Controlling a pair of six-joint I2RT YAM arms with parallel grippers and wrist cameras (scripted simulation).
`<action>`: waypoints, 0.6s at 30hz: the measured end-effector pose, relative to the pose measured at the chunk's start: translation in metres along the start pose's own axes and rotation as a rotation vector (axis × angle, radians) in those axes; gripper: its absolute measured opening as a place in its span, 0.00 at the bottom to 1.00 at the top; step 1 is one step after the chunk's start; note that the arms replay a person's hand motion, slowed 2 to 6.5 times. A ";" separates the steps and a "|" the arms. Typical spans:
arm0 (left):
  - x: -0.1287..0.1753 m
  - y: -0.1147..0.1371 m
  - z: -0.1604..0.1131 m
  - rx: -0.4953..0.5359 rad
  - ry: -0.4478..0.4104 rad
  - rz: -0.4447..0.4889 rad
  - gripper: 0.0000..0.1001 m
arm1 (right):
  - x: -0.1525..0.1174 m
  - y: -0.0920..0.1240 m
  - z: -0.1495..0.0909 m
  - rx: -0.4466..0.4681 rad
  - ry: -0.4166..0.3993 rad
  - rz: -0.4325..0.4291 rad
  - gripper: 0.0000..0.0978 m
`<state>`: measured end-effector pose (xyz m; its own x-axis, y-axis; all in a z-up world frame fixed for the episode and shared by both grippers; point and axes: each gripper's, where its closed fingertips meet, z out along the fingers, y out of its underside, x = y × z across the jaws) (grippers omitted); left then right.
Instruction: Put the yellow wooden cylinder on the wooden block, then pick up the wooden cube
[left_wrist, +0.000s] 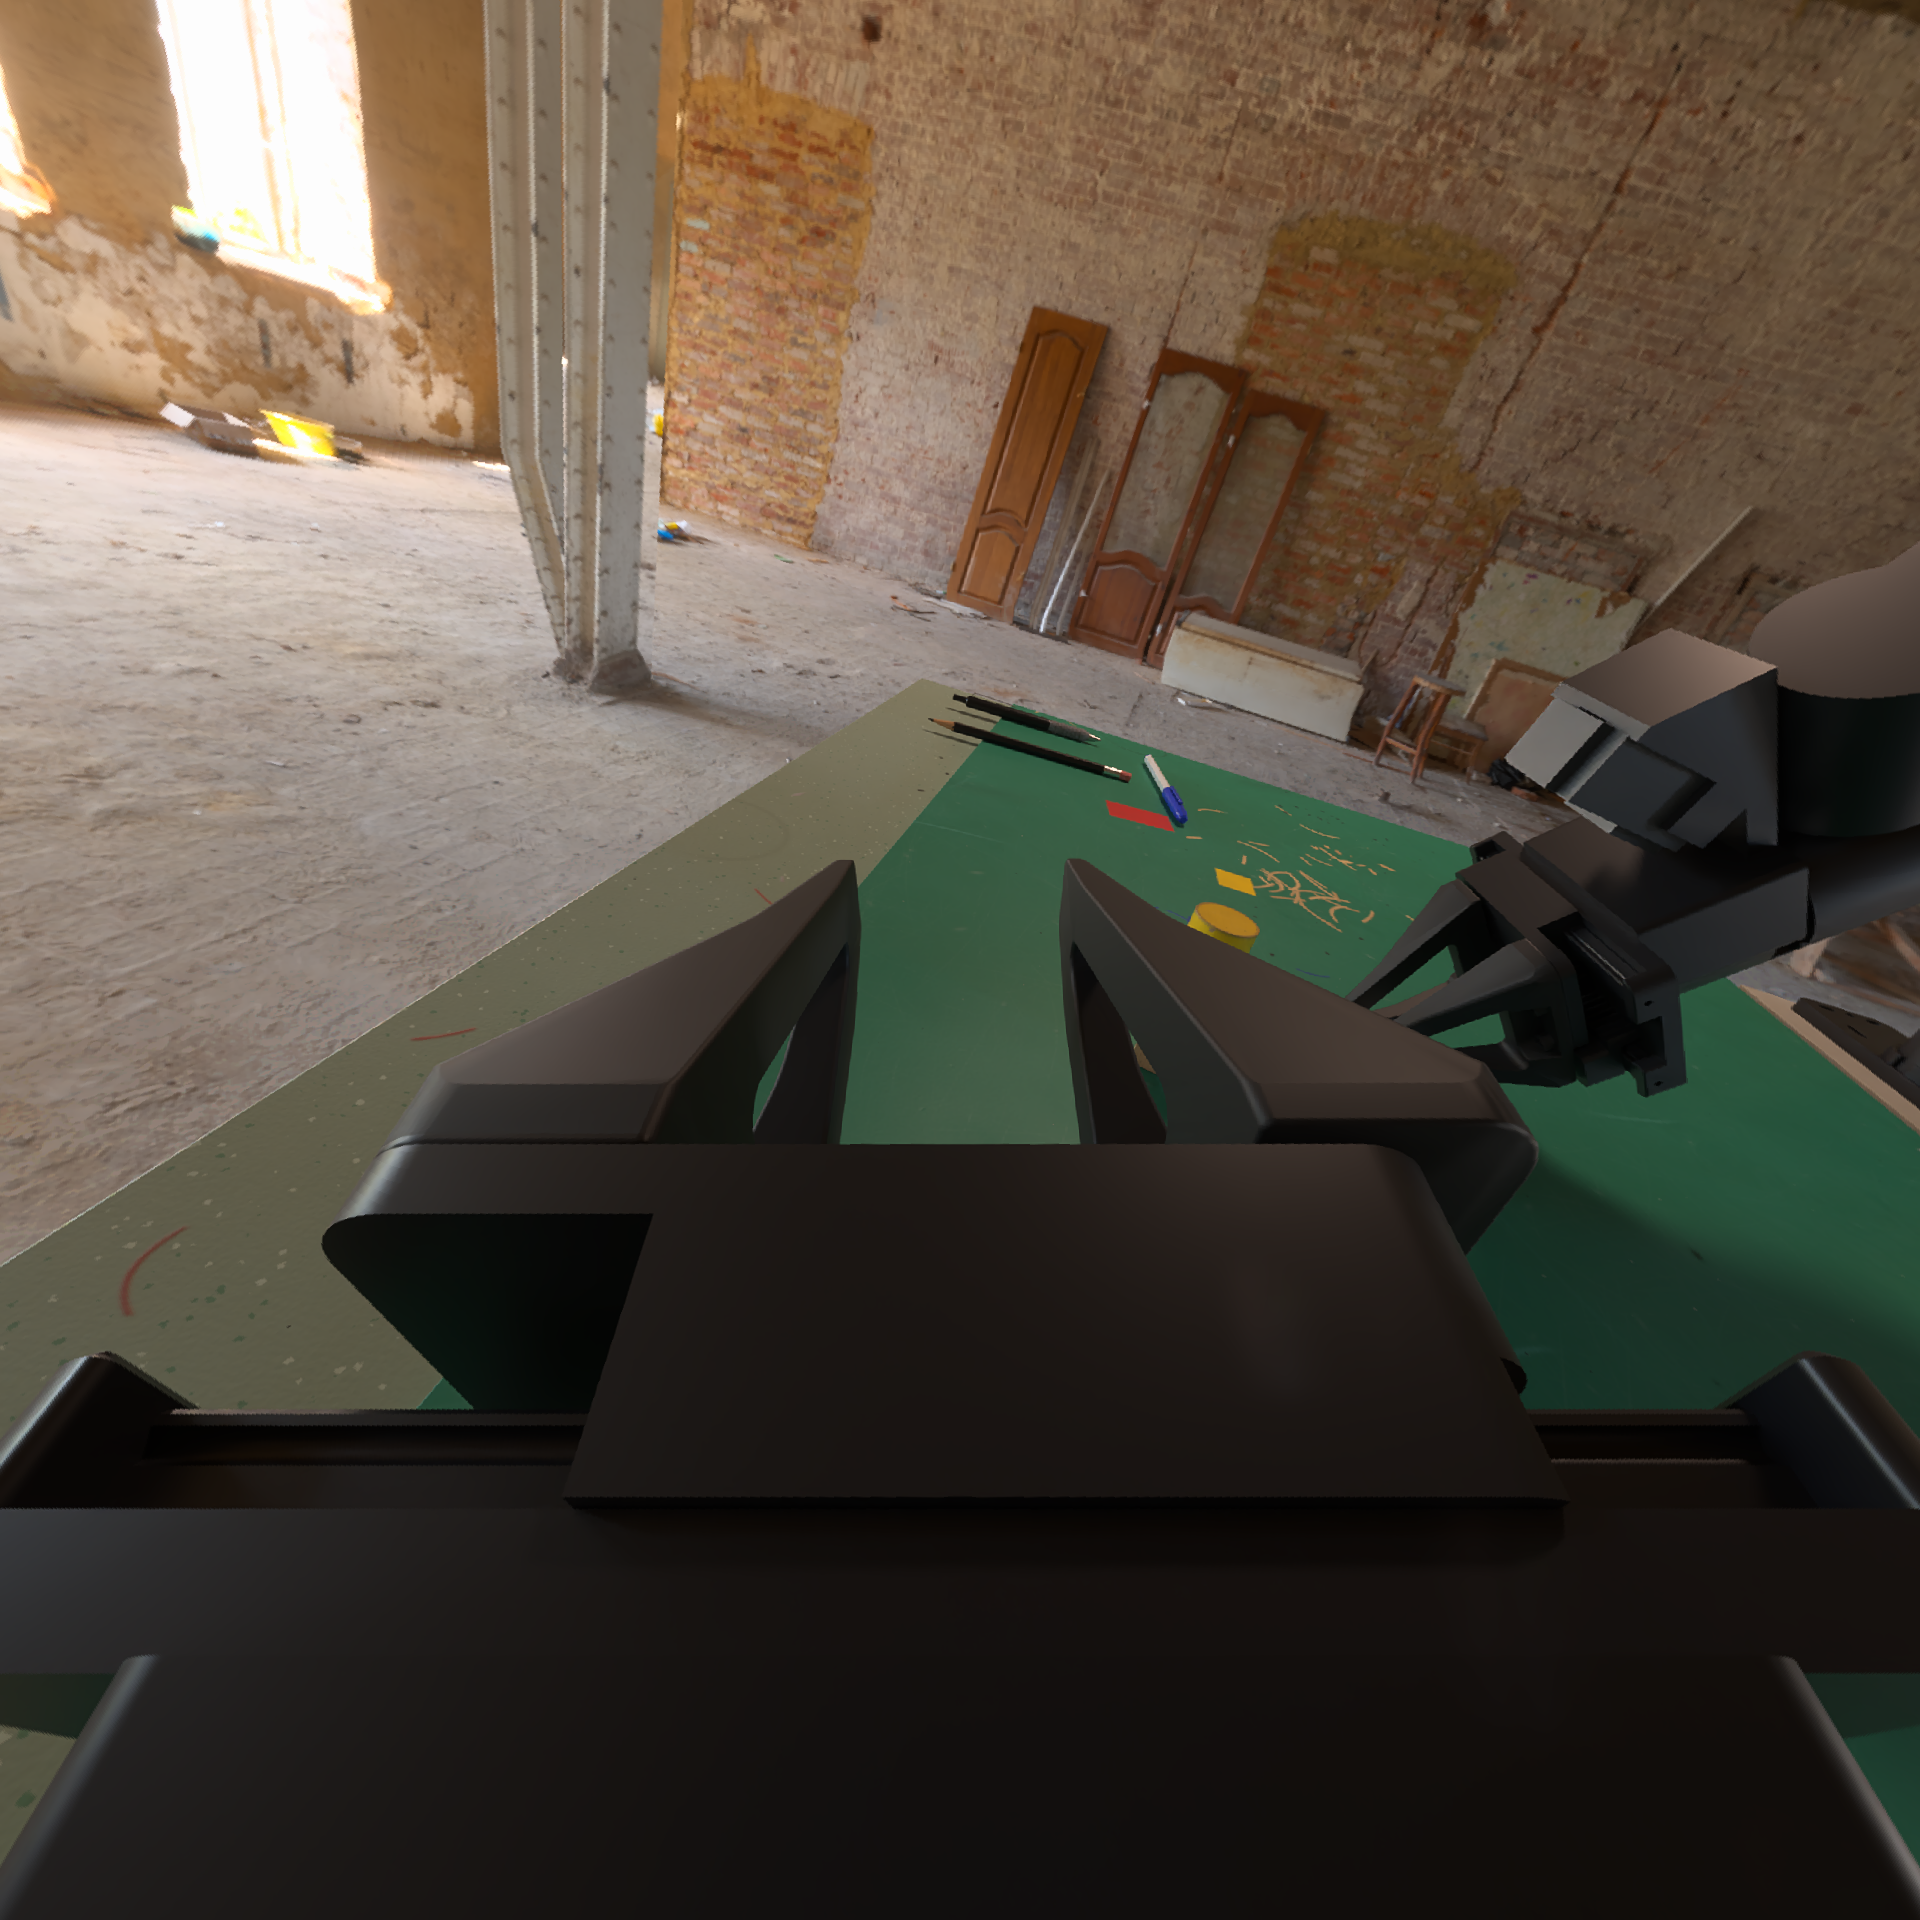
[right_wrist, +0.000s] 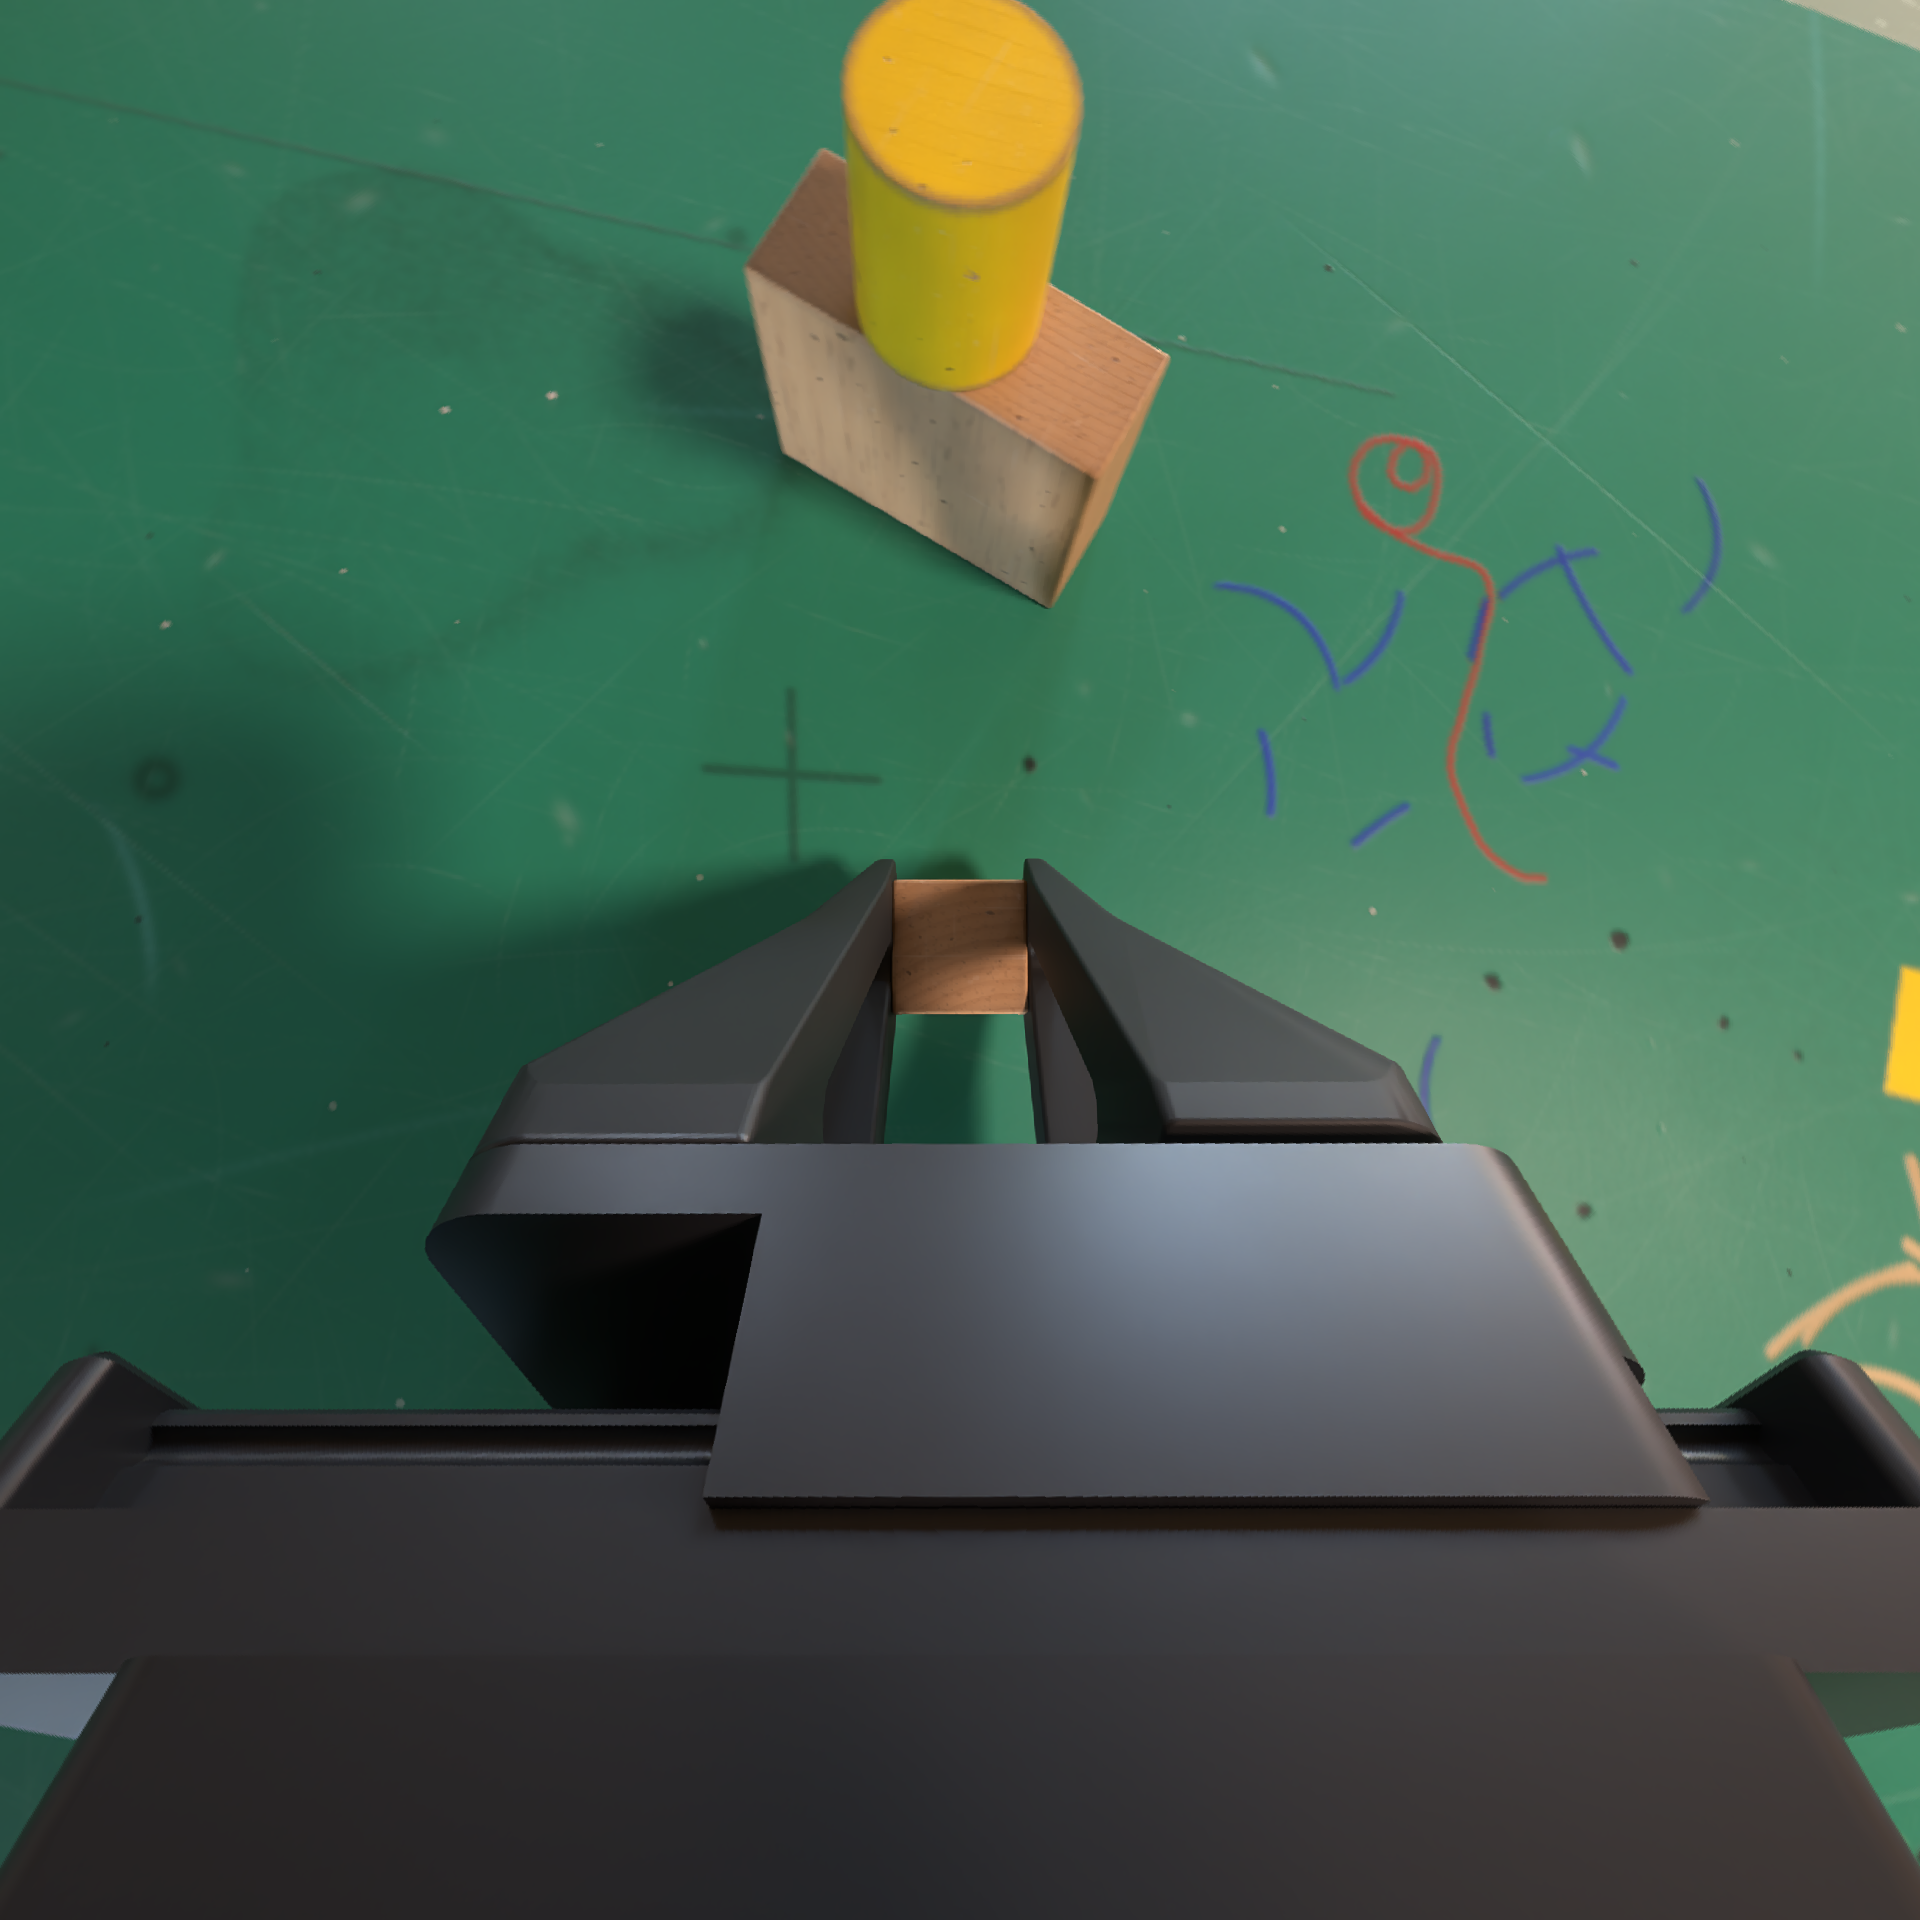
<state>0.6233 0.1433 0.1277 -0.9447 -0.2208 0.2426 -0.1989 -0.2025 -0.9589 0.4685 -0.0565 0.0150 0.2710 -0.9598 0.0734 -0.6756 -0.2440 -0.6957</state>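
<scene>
The yellow wooden cylinder (right_wrist: 956, 223) already stood on the pale wooden block (right_wrist: 935, 447), at twelve o'clock in the right wrist view. The right fingers (right_wrist: 862, 966) squeezed the small brown wooden cube (right_wrist: 959, 945) above the green worktop (right_wrist: 416, 623). The left fingers (left_wrist: 790, 997) were spread, holding nothing. Only lifting seemed left.

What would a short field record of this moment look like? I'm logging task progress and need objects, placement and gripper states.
yellow cylinder: upright on the wooden block
wooden cube: clamped between the right gripper fingers
left gripper: open, empty, above the green mat
far mat edge: two pencils, blue marker
step one: done
step two: cube gripped; lift off the mat not clear
</scene>
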 end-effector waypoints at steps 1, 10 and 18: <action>0.000 0.000 0.000 -0.001 -0.001 -0.002 0.33 | -0.001 0.000 0.000 0.002 -0.021 -0.014 0.20; -0.002 0.001 0.000 -0.006 -0.005 -0.014 0.33 | -0.009 -0.007 -0.004 0.085 -0.199 -0.116 0.20; -0.004 -0.002 0.002 -0.013 -0.001 -0.024 0.33 | -0.011 -0.036 -0.026 0.331 -0.344 -0.196 0.20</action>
